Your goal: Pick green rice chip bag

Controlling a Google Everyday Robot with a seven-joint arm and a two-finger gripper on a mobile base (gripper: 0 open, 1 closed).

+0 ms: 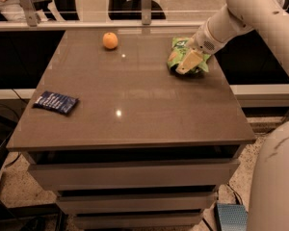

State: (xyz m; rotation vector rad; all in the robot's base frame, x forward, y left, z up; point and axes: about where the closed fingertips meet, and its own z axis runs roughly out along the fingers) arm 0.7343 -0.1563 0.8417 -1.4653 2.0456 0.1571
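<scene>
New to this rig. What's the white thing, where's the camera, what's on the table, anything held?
The white thing is a robot arm on a mobile base; the white bulk at the lower right looks like part of the same robot. There is one camera, looking down at the table from its front; where it is mounted is not known. On the table lie an orange fruit at the back, a flat dark blue packet at the left edge, and the green rice chip bag at the back right. The gripper is down on that bag. The bag looks to be resting on the table, and whether it is gripped cannot be told.
</scene>
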